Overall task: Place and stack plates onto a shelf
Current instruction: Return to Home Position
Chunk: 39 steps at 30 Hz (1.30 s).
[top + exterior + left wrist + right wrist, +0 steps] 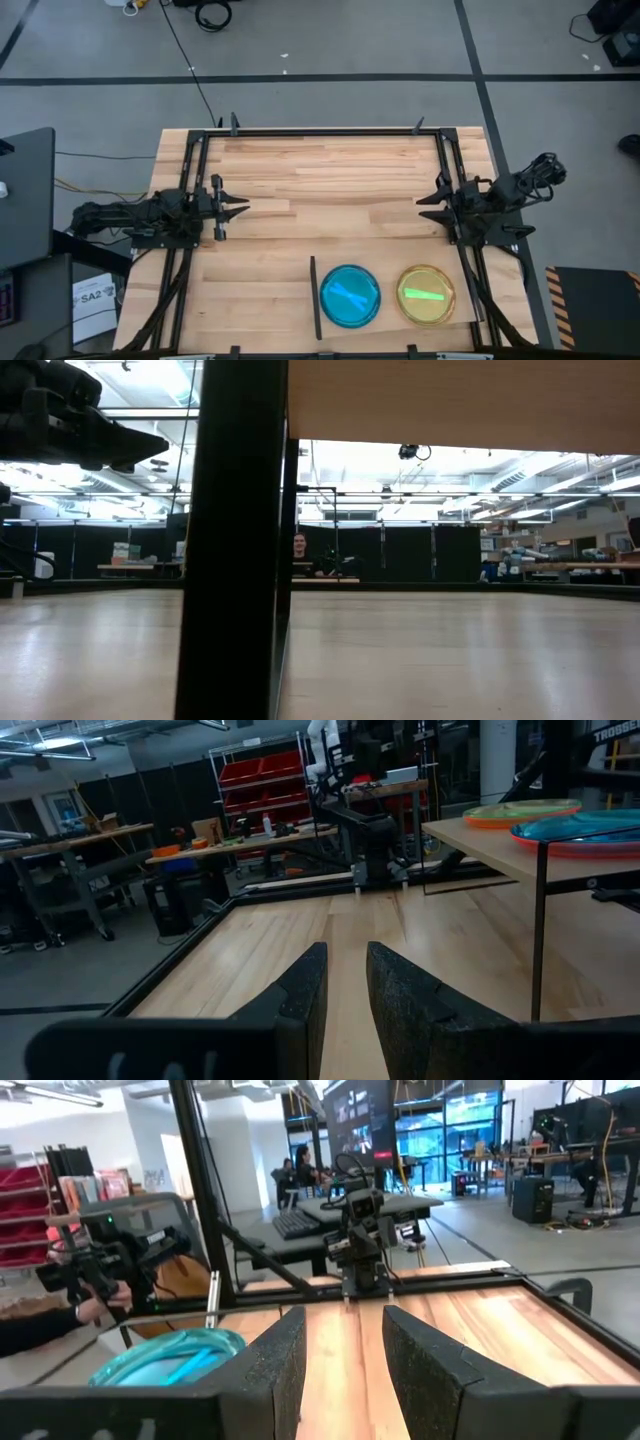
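Running step: judged to be the return to home; no plate lies loose on the surface, so the stacking looks complete.
Left arm (120, 215): folded low at the left edge of the surface, well apart from the shelf.
Left gripper (241, 209): points toward the middle of the surface; fingers (300, 995) released, a narrow gap between them, grasping nothing.
Surface (330, 170): planked wood inside a black frame.
Shelf (390, 272): pale board raised on thin dark legs, in the right half of the surface near the right arm; black strip along its left edge.
Blue stack (350, 295): on the left half of the shelf, just beside the strip; blue plate on top; count beneath cannot be told.
Green-topped stack (427, 294): on the right half of the shelf, beside the blue stack and apart from it; orange rim shows from the left wrist view.
Right arm (520, 185): folded at the right edge of the surface.
Right gripper (425, 205): faces the left gripper across the surface, clear of the plates; its fingers (275, 1360) released, wider apart, empty.
Next move: in my judgement, only settling both arms at rest, keeping the right one clear of the shelf.
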Available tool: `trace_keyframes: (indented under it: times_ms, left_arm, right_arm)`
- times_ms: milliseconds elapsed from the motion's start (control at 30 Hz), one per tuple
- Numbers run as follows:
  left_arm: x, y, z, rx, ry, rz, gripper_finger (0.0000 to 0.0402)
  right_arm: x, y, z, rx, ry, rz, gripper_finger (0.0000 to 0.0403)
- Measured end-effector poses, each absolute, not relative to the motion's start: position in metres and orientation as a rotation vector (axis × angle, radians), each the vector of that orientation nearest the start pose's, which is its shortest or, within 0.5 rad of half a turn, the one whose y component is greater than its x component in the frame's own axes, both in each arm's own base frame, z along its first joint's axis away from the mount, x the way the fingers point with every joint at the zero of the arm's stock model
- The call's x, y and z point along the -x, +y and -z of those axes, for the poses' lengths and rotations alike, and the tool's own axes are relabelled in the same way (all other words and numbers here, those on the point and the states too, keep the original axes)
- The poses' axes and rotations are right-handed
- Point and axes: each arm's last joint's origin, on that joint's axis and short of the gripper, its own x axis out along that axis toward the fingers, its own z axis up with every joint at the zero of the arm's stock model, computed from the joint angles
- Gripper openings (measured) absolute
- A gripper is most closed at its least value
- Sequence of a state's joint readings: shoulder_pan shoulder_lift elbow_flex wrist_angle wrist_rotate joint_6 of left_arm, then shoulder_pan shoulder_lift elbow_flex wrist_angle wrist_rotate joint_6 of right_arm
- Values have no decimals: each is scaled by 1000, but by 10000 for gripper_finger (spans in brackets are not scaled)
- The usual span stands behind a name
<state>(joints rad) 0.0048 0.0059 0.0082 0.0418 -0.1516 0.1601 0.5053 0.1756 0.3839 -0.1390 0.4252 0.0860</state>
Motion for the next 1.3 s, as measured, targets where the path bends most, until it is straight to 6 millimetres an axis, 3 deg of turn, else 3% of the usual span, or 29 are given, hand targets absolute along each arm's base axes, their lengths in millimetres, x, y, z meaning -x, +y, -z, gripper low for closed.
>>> trace_keyframes:
  times_ms: [667,1300]
  left_arm:
    - [-97,5,-171,-160,-41,-161,79]
    - [-97,5,-171,-163,-43,-161,79]
  right_arm:
    - [-93,31,-212,-142,-103,-73,140]
    - [-100,11,-199,-36,-109,18,140]
